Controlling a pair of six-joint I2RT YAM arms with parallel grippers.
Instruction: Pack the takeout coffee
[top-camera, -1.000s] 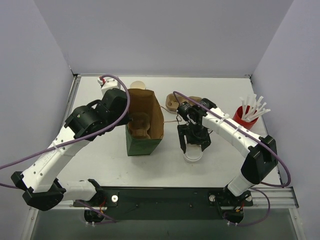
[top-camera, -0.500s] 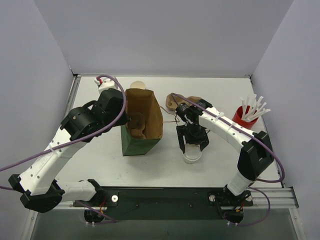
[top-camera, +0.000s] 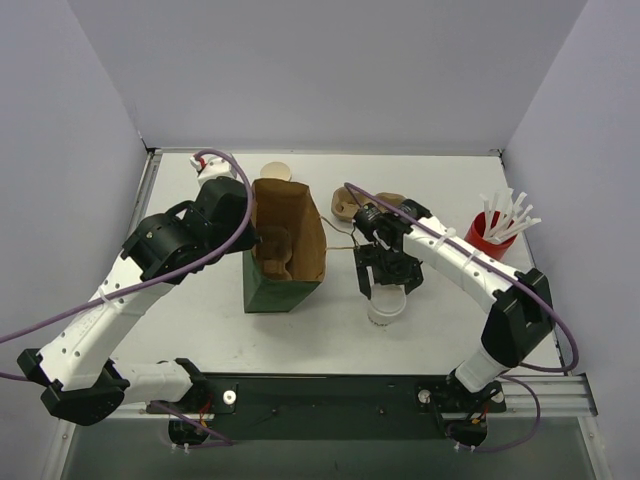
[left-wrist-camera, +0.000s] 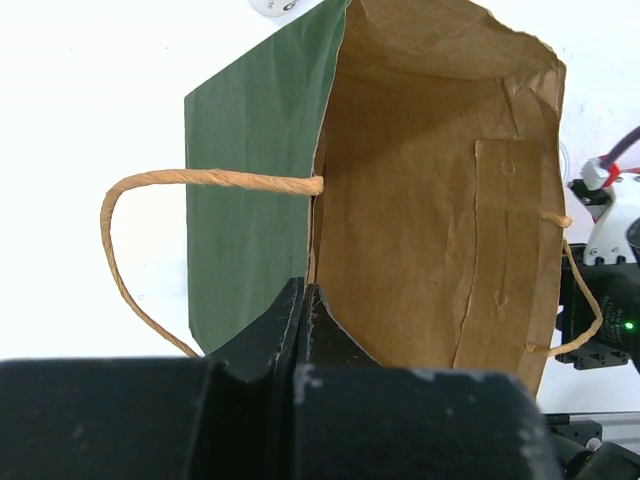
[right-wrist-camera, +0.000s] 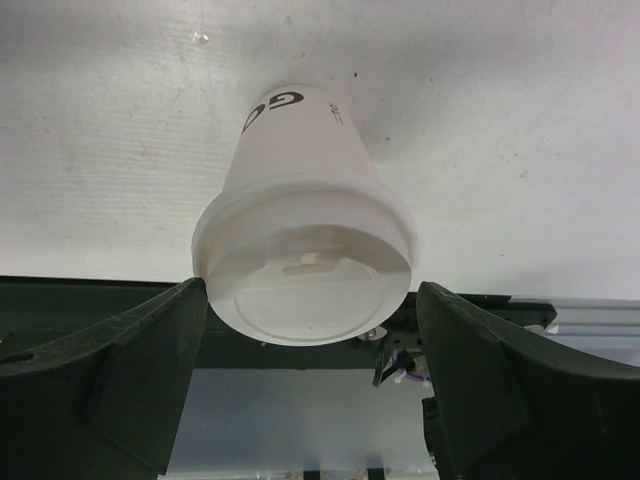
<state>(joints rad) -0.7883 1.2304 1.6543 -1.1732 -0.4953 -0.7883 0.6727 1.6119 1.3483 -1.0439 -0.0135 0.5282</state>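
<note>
We find the task at its pick-up stage, with the coffee not packed yet. The small white paper cup (right-wrist-camera: 303, 240) with its round white plastic lid stands upright on the white table (top-camera: 210, 310). It is at 4 o'clock from the green paper bag (top-camera: 270, 290), which is brown inside and has twisted paper handles; cup and bag are near each other but apart. The right gripper (top-camera: 388, 284) hangs over the cup with its jaws spread wide, one black finger (right-wrist-camera: 110, 370) at 9 o'clock of the lid and the other at 3 o'clock. In the right wrist view a sliver of gap shows at the 3 o'clock finger, so we judge the cup bracketed, not clamped, and resting on the table. The left gripper (left-wrist-camera: 305, 300) is closed tight on the bag's rim at its 9 o'clock side, holding the mouth open and the bag upright. The lid is already on. The remaining steps, in our judgement, are:

- close on the cup
- lift it above the bag's rim
- carry it toward 10 o'clock
- lower it upright into the bag
- release

A red cup of white straws (top-camera: 492, 232) stands at 2 o'clock from the coffee, and a brown cardboard carrier (top-camera: 345, 207) at 11 o'clock.
</note>
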